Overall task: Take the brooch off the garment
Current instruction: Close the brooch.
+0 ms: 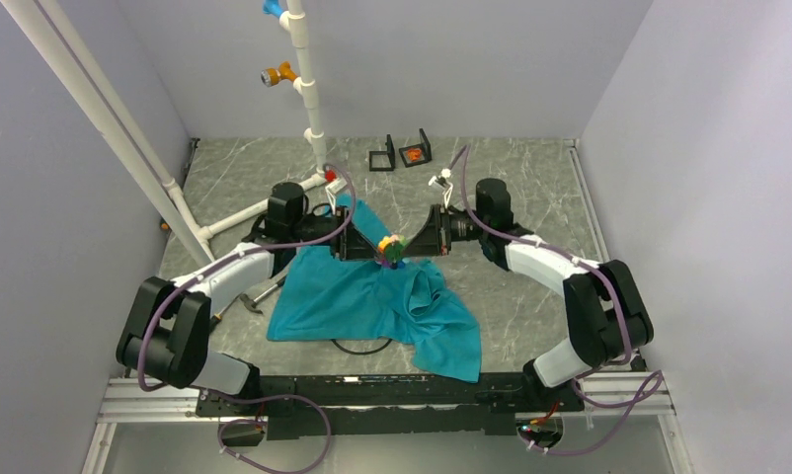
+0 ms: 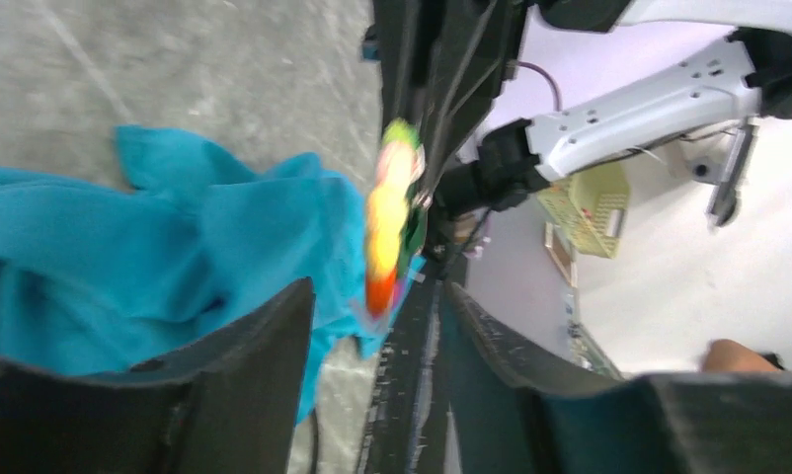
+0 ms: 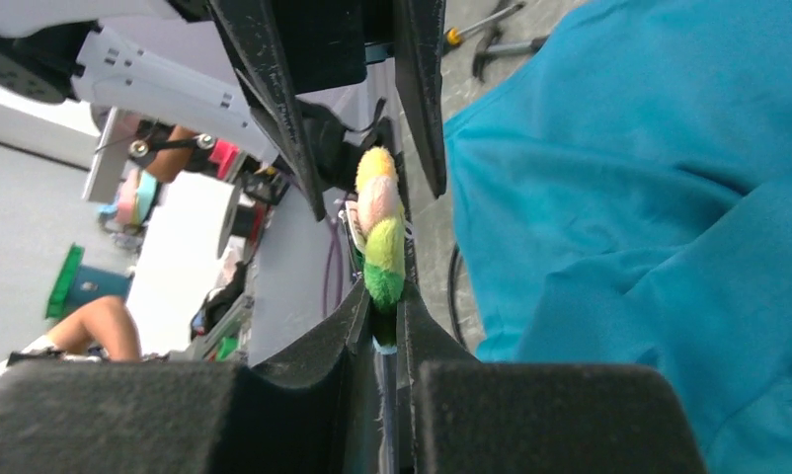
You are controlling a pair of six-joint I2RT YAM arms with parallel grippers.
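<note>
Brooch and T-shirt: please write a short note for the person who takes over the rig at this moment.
Left gripper: open, fingers flanking the brooch, not closed on it.
Right gripper: shut on the brooch's green end.
Garment: lies on the table, clear of the brooch.
Done: brooch gripped and raised.
Left: it looks free of the cloth; put it down.

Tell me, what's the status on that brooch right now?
Left tool open, flanking the brooch. Right tool shut on its green end. Garment lying on the table, apparently detached. Nothing else in the way.
</note>
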